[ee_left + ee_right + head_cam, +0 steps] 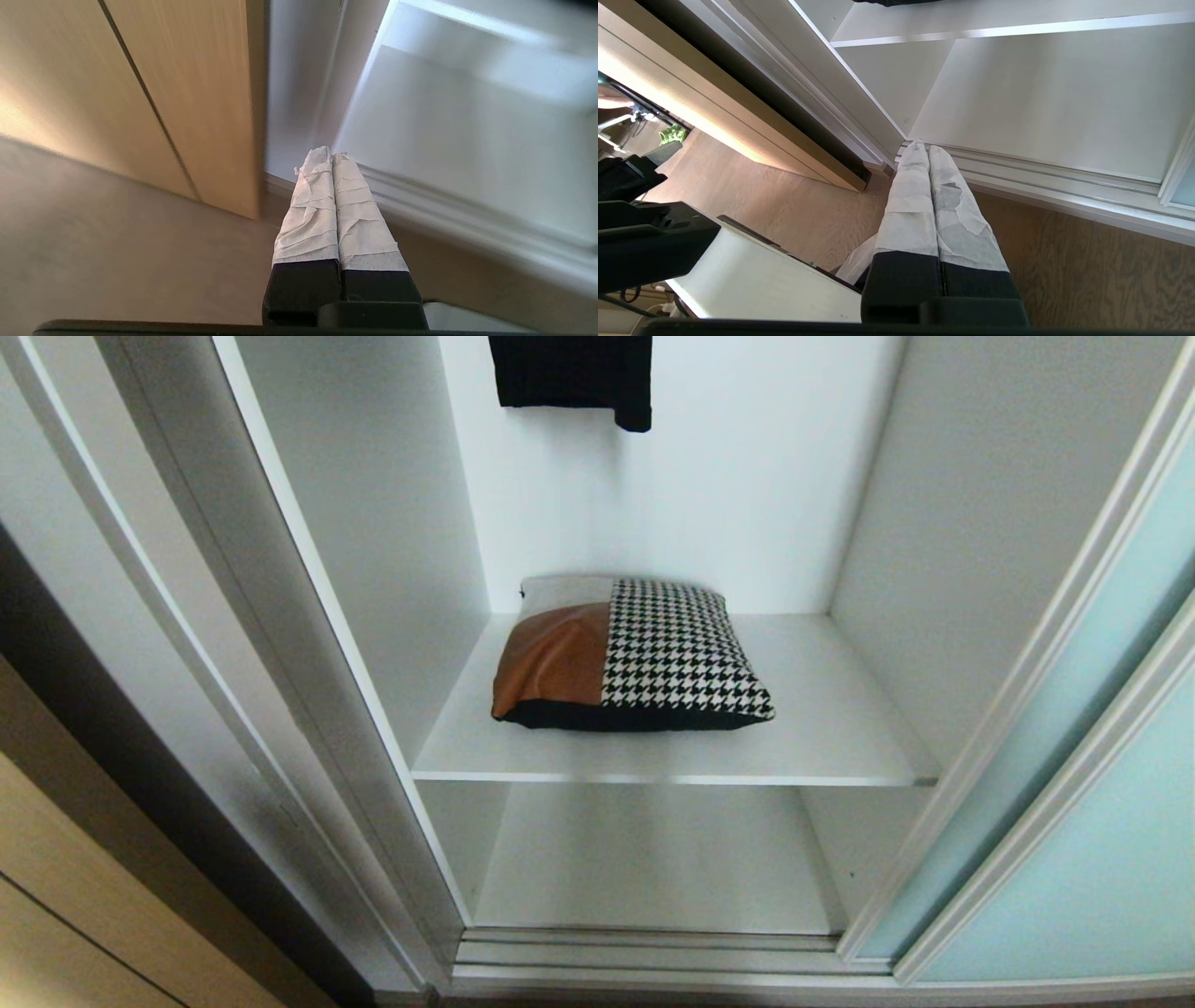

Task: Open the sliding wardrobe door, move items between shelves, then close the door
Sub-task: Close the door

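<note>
1. The wardrobe stood open in the head view, its white interior filling the centre of the frame.
2. The sliding wardrobe door (1111, 803), frosted pale aqua glass in a slim silver-white frame, sat pushed aside along the right edge of the frame.
3. A light wooden door (56, 905) occupied the lower left corner, with a dark gap between it and the white wardrobe frame.
4. The upper shelf (831, 728), a flat white board, crossed the middle of the frame; the lower shelf (653, 868) lay beneath it, just behind the silver floor track (644, 957) at the bottom.
5. The cushion (635, 658) lay flat on the upper shelf, near the frame's centre, its tan-brown panel to the left, houndstooth to the right, black back showing along the near edge.
6. A small black garment (571, 373) hung at the top centre of the frame, well above the cushion.
7. Wood-grain floor (1087, 270) ran in front of the track in the right wrist view.
8. The left end effector (331, 154) had its white-wrapped fingers pressed together, holding nothing, its tips pointing toward the wardrobe's base beside the wooden door.
9. The right end effector (924, 148) was likewise closed and empty, tips pointing toward the left end of the track above the floor.
</note>
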You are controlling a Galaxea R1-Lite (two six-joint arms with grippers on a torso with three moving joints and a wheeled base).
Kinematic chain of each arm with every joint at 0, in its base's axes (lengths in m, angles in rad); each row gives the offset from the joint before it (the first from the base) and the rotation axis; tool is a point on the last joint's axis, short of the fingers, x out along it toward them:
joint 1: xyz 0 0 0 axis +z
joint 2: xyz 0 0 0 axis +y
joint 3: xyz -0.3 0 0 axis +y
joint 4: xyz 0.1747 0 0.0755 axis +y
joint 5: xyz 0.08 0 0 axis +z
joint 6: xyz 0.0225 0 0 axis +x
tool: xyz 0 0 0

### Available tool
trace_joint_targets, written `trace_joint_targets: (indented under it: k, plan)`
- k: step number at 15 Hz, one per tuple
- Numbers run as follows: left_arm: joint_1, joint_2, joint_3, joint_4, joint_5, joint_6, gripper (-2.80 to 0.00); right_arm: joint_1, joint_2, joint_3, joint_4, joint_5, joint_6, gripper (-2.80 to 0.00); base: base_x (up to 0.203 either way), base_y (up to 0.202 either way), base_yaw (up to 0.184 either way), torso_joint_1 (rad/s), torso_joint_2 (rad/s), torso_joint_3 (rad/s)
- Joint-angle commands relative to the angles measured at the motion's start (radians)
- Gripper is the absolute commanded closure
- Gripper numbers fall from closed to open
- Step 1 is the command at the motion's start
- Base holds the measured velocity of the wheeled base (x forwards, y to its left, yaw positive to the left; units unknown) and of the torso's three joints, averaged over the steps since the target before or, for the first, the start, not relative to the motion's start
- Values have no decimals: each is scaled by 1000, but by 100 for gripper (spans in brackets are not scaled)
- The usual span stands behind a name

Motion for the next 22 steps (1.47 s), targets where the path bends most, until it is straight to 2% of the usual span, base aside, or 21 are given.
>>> trace_joint_targets:
  k: [1, 2, 4, 5, 7, 8, 10, 13, 22]
  plan:
    - [0, 6, 2, 5, -3, -97, 0, 0, 6, -3, 1, 3, 2, 0, 0, 0, 0, 0, 0, 0]
    - [0, 6, 2, 4, -6, -99, 0, 0, 9, -5, 1, 5, 2, 0, 0, 0, 0, 0, 0, 0]
    - [0, 6, 2, 0, -5, -5, 0, 0, 0, -2, 1, 5, 2, 0, 0, 0, 0, 0, 0, 0]
    - [0, 6, 1, -5, 3, 58, 0, 0, 8, -6, 1, 8, 2, 0, 0, 0, 0, 0, 0, 0]
    - [0, 5, 1, -12, 1, 260, 0, 0, 5, -8, 1, 16, 2, 0, 0, 0, 0, 0, 0, 0]
    - [0, 6, 2, 1, -15, 304, 0, 0, 8, -8, 1, 17, 2, 0, 0, 0, 0, 0, 0, 0]
    - [0, 6, -20, 96, -22, 309, 0, 1, 9, -11, 1, 17, 2, 0, 0, 0, 0, 0, 0, 0]
    - [0, 6, -17, 79, -21, 282, 0, 2, 9, -6, 1, 18, 2, 0, 0, 0, 0, 0, 0, 0]
    - [-4, 6, -17, 79, -18, 280, 0, 0, 17, 9, -3, 16, 2, 0, 0, 0, 0, 0, 0, 0]
